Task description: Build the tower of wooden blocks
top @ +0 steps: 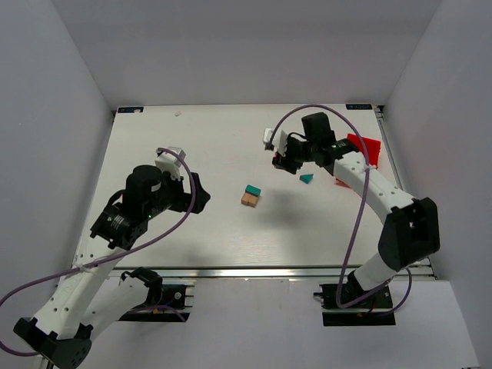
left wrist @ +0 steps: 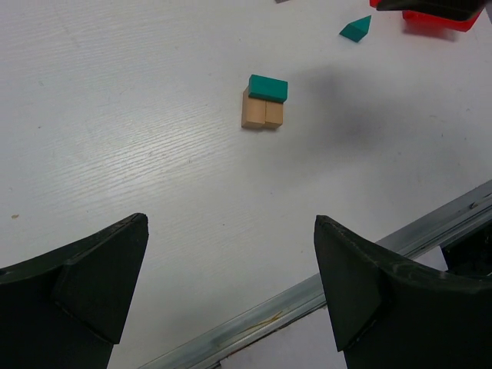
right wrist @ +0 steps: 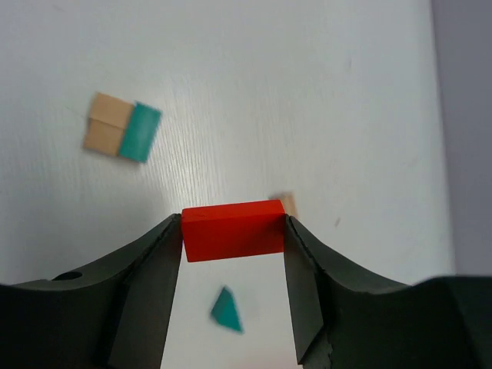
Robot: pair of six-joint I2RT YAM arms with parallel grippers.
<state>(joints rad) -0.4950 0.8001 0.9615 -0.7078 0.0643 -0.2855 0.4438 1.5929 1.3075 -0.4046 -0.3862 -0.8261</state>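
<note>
Two tan blocks (top: 249, 200) lie side by side mid-table with a teal block (top: 252, 189) resting on their far side; they also show in the left wrist view (left wrist: 261, 114) and the right wrist view (right wrist: 106, 131). A teal wedge (top: 307, 178) lies alone to their right. My right gripper (right wrist: 233, 231) is shut on a red block (right wrist: 233, 229) and holds it above the table near the wedge (right wrist: 226, 309). My left gripper (left wrist: 229, 223) is open and empty, about midway between the front and back edges, left of the blocks.
A red plastic bin (top: 361, 147) stands at the right edge behind the right arm. A small tan piece (right wrist: 288, 204) peeks out behind the held red block. A metal rail (left wrist: 323, 288) runs along the table's front edge.
</note>
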